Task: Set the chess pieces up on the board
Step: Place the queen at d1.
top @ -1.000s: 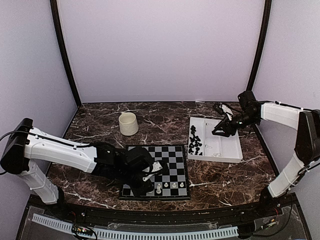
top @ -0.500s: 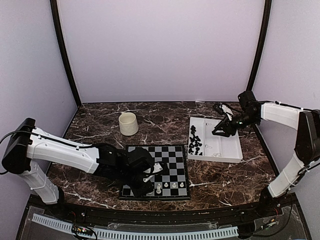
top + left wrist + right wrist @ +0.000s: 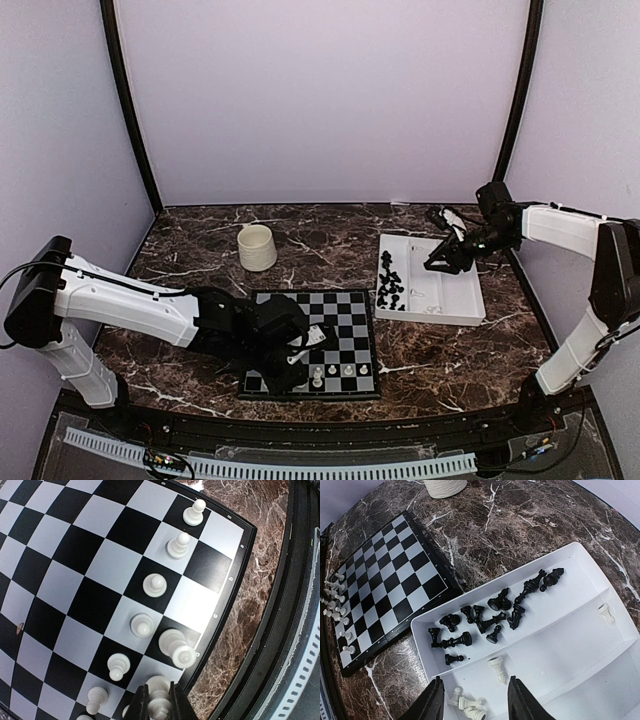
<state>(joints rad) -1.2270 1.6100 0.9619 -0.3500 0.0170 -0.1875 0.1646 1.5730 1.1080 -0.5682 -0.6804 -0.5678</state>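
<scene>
Two robot arms setting up chess.
Overhead: left pincer (image 3: 290, 374) at the board's (image 3: 355, 310) near edge. Left wrist: clamped on an upright white piece (image 3: 159, 702) above the edge row. Right wrist: right pincer (image 3: 475, 681) gapes over the tray's (image 3: 580, 650) toppled white pieces (image 3: 467, 704).

Cream cup (image 3: 257, 247) upright on dark marble table (image 3: 330, 240) (white veins); white compartmented tray (image 3: 458, 300) at right.

Left claw (image 3: 158, 686) with white piece (image 3: 160, 706) held still.
</scene>
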